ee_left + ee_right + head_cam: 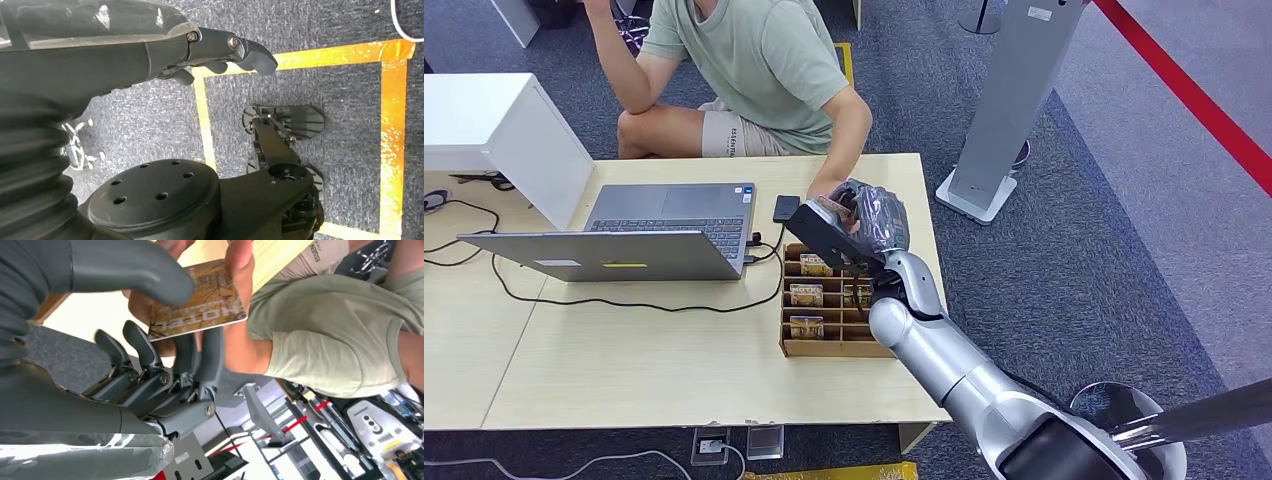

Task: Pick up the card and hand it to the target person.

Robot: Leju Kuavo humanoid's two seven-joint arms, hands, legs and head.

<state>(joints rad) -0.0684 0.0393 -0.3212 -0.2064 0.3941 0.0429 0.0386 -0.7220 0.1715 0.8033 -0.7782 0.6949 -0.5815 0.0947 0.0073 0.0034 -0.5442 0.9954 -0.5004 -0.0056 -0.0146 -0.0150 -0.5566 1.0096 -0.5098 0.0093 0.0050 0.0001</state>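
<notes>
We see the brown hotel card (200, 302), its long axis running from our right hand (155, 340), thumb on top and fingers beneath, toward the person's hand (235, 270) pinching its far end above the counter (674, 370); our left hand (220, 50) hangs empty.

Even, bright overhead light fills the head view, leaving only soft, short shadows under the pale wooden table (674, 370). Glare streaks the clear plastic cover on the grey right hand (150, 365) and on the dark left hand (215, 50). The brown printed card (200, 302) is slightly motion-blurred; the background beyond it is washed out and soft.
</notes>
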